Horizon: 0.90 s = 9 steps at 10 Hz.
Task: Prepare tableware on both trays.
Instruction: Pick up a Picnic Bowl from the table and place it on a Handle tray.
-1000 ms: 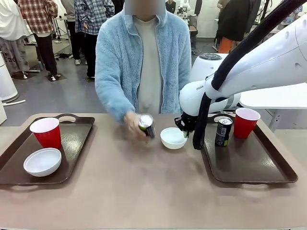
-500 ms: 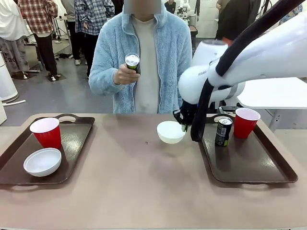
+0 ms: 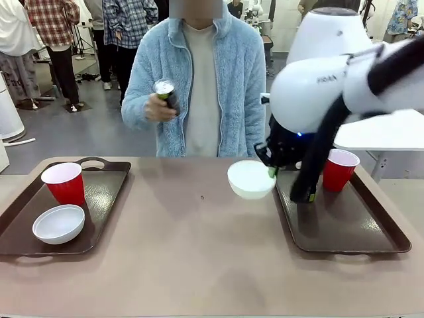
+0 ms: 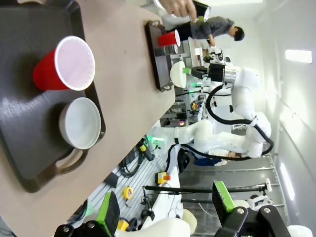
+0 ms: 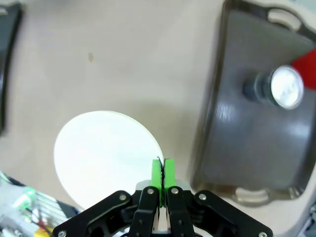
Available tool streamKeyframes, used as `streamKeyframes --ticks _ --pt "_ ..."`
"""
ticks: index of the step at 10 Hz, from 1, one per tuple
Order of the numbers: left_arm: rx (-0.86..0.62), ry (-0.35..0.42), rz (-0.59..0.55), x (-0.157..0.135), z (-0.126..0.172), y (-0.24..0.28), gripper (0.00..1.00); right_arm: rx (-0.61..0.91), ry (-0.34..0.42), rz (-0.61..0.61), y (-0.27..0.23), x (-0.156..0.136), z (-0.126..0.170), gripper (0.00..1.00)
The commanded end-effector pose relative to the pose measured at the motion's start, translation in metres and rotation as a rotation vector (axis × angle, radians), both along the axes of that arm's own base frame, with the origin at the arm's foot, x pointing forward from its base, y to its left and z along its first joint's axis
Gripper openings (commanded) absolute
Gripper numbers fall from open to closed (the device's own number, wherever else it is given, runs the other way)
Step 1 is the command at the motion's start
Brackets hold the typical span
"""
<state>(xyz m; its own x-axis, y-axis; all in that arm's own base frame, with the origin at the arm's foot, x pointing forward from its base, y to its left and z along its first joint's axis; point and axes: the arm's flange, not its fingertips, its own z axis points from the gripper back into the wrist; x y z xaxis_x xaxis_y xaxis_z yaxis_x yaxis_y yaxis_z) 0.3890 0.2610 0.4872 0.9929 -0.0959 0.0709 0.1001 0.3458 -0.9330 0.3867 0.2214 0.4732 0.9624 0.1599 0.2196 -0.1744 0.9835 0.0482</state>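
Front view: right gripper (image 3: 271,165), right of centre, pinches the rim of a white bowl (image 3: 251,179) held clear of the table beside the right tray (image 3: 344,228), which carries a red cup (image 3: 340,169). At left, the left tray (image 3: 99,199) holds a red cup (image 3: 64,183) and a second bowl (image 3: 59,223). The person's hand (image 3: 156,106), upper left of centre, holds a drink can (image 3: 165,93).

Left wrist view: left gripper (image 4: 163,210), along the bottom edge, has its jaws spread with nothing between them, well apart from the left tray at upper left.

Right wrist view: green pads (image 5: 157,177), bottom centre, are pressed together on the bowl's rim; a can (image 5: 276,89) stands on the tray at upper right. A thin edge grip may let the bowl tilt or slip; carried low, it could catch the tray rim or knock the can.
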Motion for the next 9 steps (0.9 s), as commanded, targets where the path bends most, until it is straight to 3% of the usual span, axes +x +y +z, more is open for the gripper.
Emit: streamKeyframes --ticks 1,3,4,5,7,9 --pt "-0.008 0.006 0.015 0.0 0.005 -0.001 1.0 0.009 0.028 0.022 -0.022 -0.044 -0.017 0.0" --pt "-0.008 0.006 0.015 0.0 0.005 -0.001 1.0 0.032 0.006 0.014 -0.041 -0.068 -0.022 0.0" --pt "-0.008 0.006 0.015 0.0 0.005 -0.001 1.0 0.027 -0.069 -0.044 -0.037 -0.062 -0.022 0.0" --pt "-0.008 0.006 0.015 0.0 0.005 -0.001 1.0 -0.016 0.019 -0.003 -0.032 -0.055 -0.024 0.0" --pt "-0.008 0.006 0.015 0.0 0.005 -0.001 1.0 -0.011 -0.013 -0.015 -0.039 -0.065 -0.022 0.03" --pt "-0.008 0.006 0.015 0.0 0.005 -0.001 1.0 -0.018 -0.023 -0.012 -0.088 -0.053 -0.025 0.03"
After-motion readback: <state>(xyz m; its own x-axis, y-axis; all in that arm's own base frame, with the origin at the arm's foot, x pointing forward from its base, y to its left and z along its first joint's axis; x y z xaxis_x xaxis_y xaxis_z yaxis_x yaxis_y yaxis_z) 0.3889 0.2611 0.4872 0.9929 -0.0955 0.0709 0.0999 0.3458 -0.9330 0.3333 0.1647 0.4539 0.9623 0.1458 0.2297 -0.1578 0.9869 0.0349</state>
